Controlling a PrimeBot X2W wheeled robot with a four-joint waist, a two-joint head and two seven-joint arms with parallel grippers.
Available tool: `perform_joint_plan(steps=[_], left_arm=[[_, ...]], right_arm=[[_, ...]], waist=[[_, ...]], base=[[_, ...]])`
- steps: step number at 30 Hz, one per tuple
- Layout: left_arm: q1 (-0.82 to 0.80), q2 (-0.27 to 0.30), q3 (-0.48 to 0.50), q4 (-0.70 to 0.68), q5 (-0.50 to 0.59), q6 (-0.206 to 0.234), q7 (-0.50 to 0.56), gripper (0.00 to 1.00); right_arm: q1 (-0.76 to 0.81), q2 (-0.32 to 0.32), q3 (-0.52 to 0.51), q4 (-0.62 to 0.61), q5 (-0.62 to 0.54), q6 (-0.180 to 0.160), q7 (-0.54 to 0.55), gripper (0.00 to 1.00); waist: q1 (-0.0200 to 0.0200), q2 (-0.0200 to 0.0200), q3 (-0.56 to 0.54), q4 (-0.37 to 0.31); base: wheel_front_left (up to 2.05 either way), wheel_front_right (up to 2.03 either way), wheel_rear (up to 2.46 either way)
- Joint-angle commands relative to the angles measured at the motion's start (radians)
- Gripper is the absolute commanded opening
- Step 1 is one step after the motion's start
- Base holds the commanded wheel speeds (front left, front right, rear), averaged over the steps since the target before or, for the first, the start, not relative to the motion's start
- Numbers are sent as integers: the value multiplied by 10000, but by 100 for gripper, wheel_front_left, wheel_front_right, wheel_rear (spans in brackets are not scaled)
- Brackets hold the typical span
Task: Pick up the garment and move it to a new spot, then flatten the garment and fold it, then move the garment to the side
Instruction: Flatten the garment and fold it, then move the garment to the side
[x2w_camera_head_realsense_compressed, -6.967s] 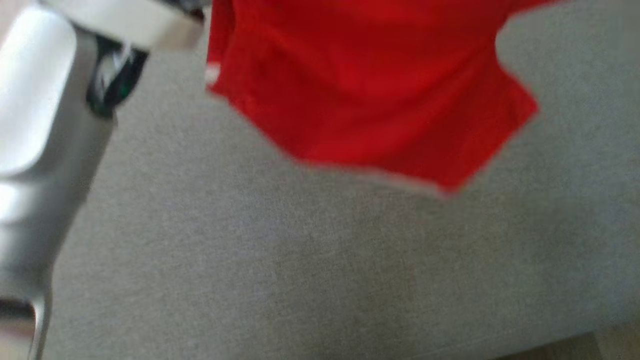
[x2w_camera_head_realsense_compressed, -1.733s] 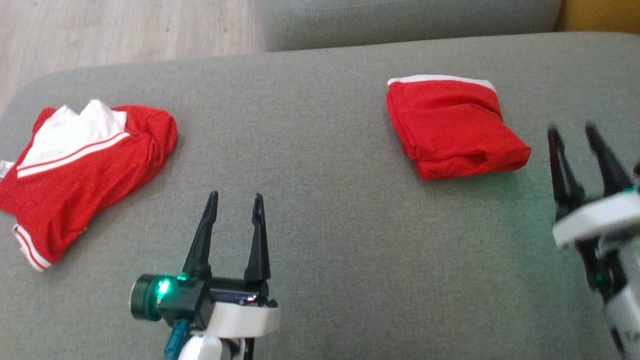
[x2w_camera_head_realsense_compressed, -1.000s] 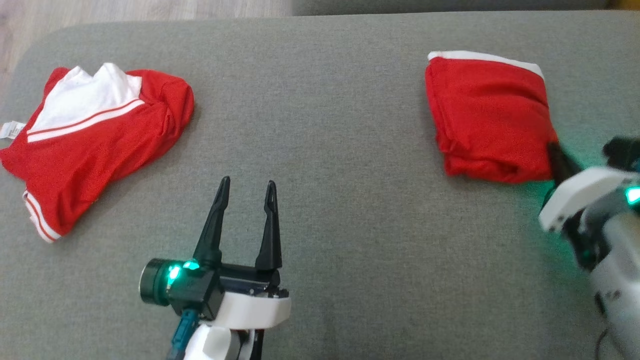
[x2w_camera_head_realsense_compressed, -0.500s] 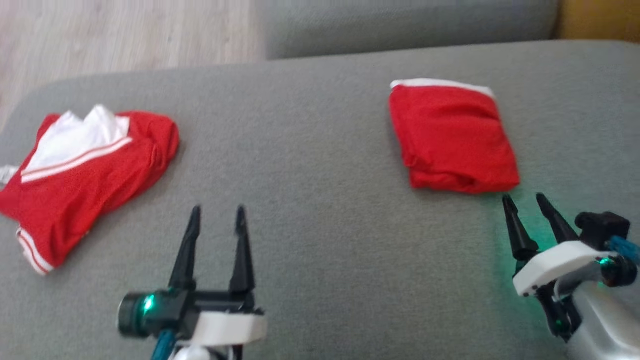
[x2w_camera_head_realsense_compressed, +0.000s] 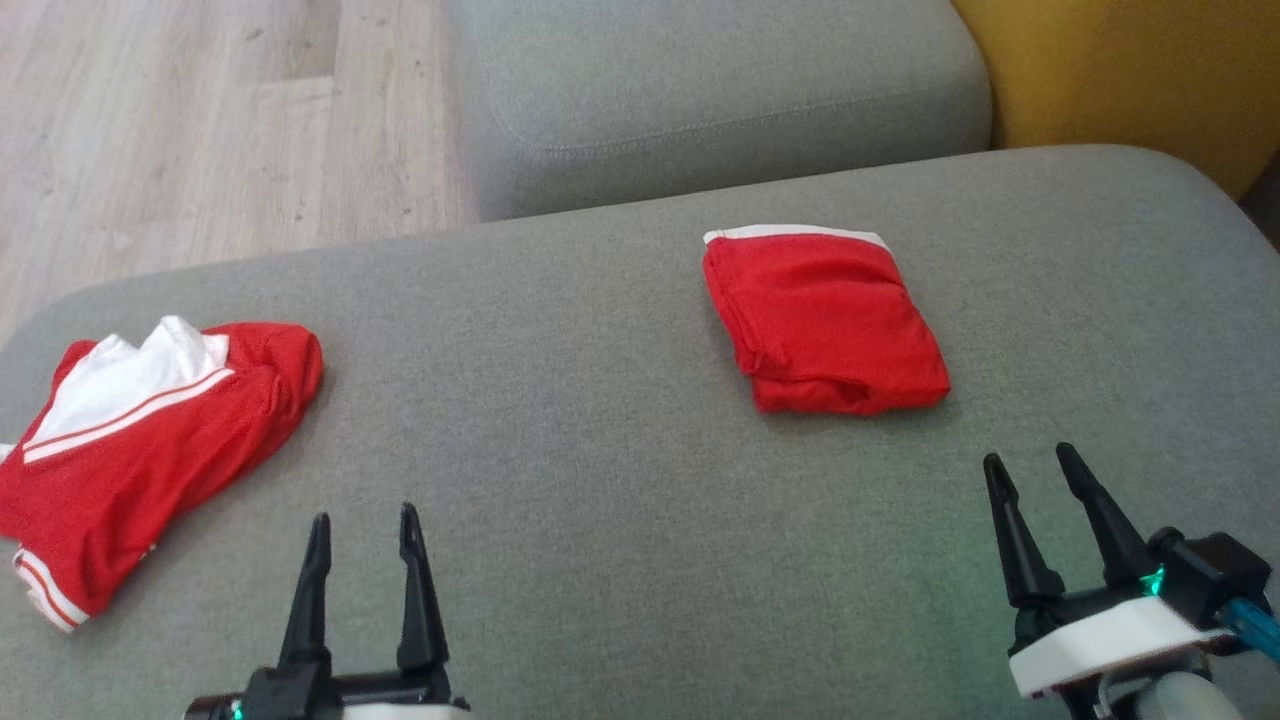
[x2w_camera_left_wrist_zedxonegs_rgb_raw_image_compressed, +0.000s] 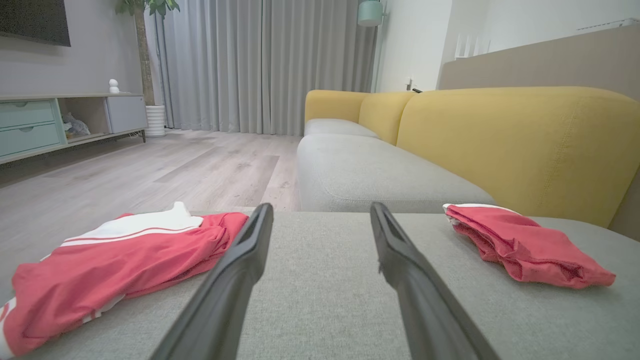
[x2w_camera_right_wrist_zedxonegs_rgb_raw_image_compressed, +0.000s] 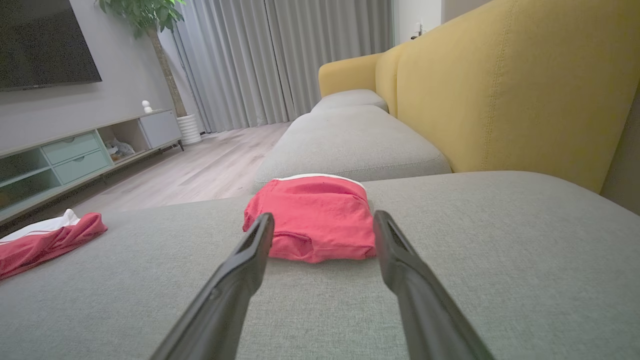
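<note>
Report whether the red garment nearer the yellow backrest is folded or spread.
Folded. The garment lies as a compact, squarish bundle on the grey cushion, with doubled layers showing along its near edge.

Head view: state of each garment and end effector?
Folded red garment: folded, lying free on the grey sofa cushion.
Red and white garment: crumpled, unfolded, at the cushion's left end.
Left end effector: open, empty.
Right end effector: open, empty, short of the folded garment.
</note>
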Motion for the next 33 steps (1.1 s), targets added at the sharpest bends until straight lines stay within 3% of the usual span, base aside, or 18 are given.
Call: perform_joint_plan(steps=[1, 33], left_arm=[[-124, -31, 400, -241, 115, -45, -49, 100], [341, -32, 396, -263, 321, -401, -49, 100]], right_arm=[[-167, -65, 97, -376, -64, -7, -134, 100], [-24, -60, -72, -446, -321, -7, -135, 100]], waist=[[2, -1, -27, 6], [2, -1, 96, 519]], base=[[0, 0, 0], [0, 0, 0]])
